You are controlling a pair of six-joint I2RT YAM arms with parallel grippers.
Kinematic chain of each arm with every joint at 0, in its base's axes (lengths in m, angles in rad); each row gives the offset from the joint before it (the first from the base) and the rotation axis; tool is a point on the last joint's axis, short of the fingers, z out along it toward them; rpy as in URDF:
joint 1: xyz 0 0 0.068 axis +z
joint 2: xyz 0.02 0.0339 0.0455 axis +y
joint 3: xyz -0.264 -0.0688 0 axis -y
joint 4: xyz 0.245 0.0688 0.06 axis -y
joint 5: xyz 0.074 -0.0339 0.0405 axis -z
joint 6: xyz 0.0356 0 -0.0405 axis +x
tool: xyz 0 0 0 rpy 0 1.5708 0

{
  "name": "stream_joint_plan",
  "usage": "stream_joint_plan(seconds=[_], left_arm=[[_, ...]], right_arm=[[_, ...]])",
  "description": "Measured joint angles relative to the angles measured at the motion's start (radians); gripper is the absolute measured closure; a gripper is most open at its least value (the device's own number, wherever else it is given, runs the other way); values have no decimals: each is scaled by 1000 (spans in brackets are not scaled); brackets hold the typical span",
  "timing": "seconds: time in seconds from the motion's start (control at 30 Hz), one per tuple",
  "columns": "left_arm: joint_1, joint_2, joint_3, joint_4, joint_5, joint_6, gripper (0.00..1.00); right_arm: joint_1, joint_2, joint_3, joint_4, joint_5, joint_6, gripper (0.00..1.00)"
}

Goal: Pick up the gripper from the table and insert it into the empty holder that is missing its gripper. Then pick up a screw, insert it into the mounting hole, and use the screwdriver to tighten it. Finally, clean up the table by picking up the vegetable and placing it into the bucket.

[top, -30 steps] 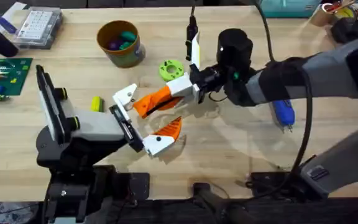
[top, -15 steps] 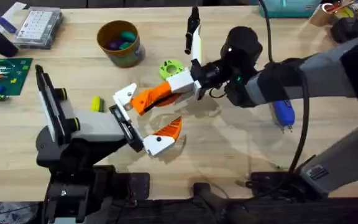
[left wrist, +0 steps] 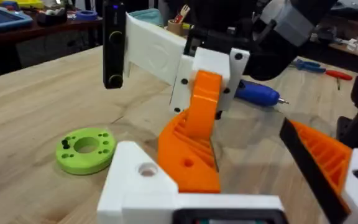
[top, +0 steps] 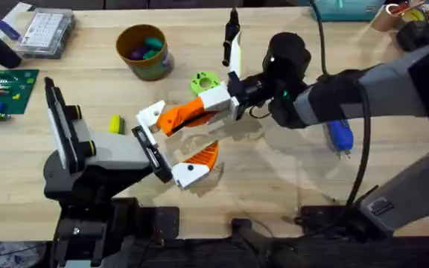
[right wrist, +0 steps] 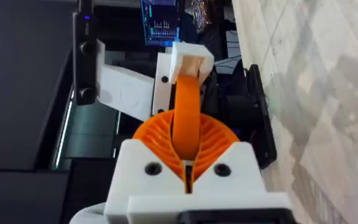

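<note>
Right end effector (top: 216, 100): reaching in from the right of the overhead frame to its centre, orange fingers clamped on the gripper (top: 187, 115), whose orange body shows pinched between them in the right wrist view (right wrist: 187, 118).
Gripper: slanting down-left from the right end effector toward the holder (top: 150, 115); its far end touches or sits just at the white block, and whether it is seated cannot be told. In the left wrist view the orange piece (left wrist: 194, 134) stands just behind the holder (left wrist: 137, 180).
Left end effector (top: 171, 145): lower left of centre in the overhead frame, fingers spread apart and gripping nothing; one side carries the bare holder, the other a white block with a short orange tip (top: 203, 155).
Screwdriver (top: 339, 135): lying on the tabletop (top: 274, 186) at the right, partly behind the right arm, well apart from both end effectors; its blue handle also shows in the left wrist view (left wrist: 257, 93).
Vegetable (top: 115, 124): yellow chunk on the tabletop left of the holder, near the left arm.
Bucket (top: 144, 52): upright at upper left of centre, small coloured pieces inside.
Green disc (top: 205, 82): flat on the tabletop just above the right end effector.
</note>
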State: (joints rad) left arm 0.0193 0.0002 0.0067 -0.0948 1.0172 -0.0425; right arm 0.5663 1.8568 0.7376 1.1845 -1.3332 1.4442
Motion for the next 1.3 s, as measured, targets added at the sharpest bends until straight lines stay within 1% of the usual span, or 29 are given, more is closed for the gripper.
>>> stream_joint_plan(seconds=[0.27, 0.43, 0.6, 1.2, 1.3], left_arm=[[3, 0, 0, -3, 10, 0, 13], [4, 0, 0, -6, 19, -19, 13], [6, 0, 0, -6, 22, -28, 13], [6, 1, 0, -7, 31, -43, 13], [6, 1, 0, -8, 38, -44, 13]], right_arm=[[0, 0, 0, -13, 15, -16, 982], [0, -2, 1, -90, 29, -59, 981], [0, -8, 3, -115, 42, -90, 981], [0, -33, 8, -188, 98, -99, 981], [5, -52, 9, -244, 134, -104, 981]])
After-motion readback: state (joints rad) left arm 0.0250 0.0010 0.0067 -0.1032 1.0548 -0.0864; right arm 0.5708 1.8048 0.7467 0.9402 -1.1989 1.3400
